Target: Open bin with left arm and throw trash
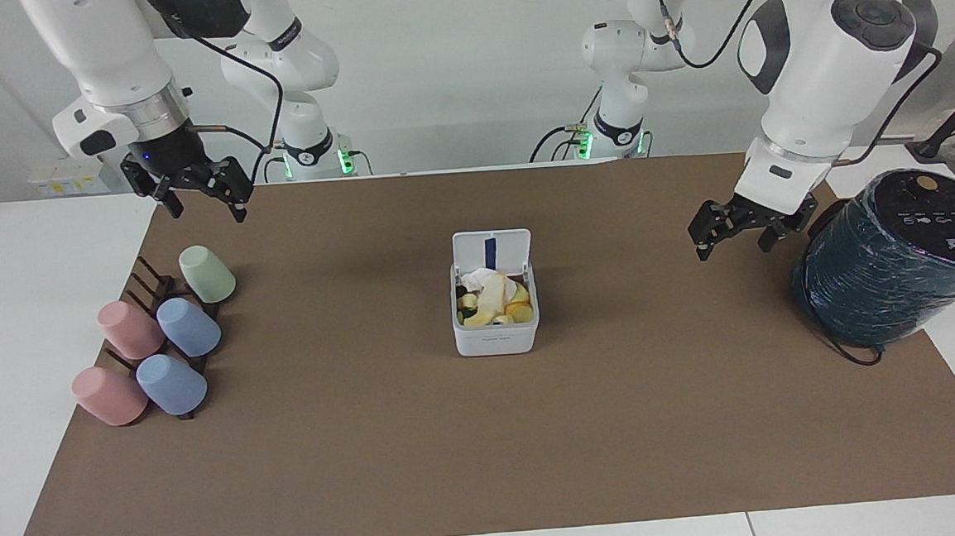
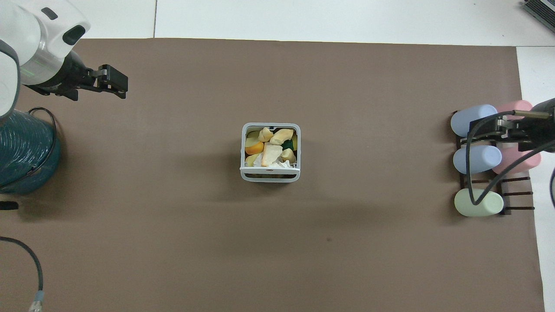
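At the right arm's end, five pastel cups [image 1: 159, 341] lie on a dark rack [image 1: 151, 284], clear of the work; the right gripper [image 1: 202, 204] hangs over them, jaws spread and empty, waiting. Mid-mat, the bin [image 1: 496, 333] stands with its lid [image 1: 491, 250] tipped up toward the robots, so the trash [image 1: 492, 300] sits inside: the task looks finished. The left gripper [image 1: 733, 240], wide and empty, hovers beside the teal cylinder [image 1: 892, 267].

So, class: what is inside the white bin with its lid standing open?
The bin holds yellow-orange and white trash scraps, piled near the rim. Whatever lies beneath that top layer is covered.
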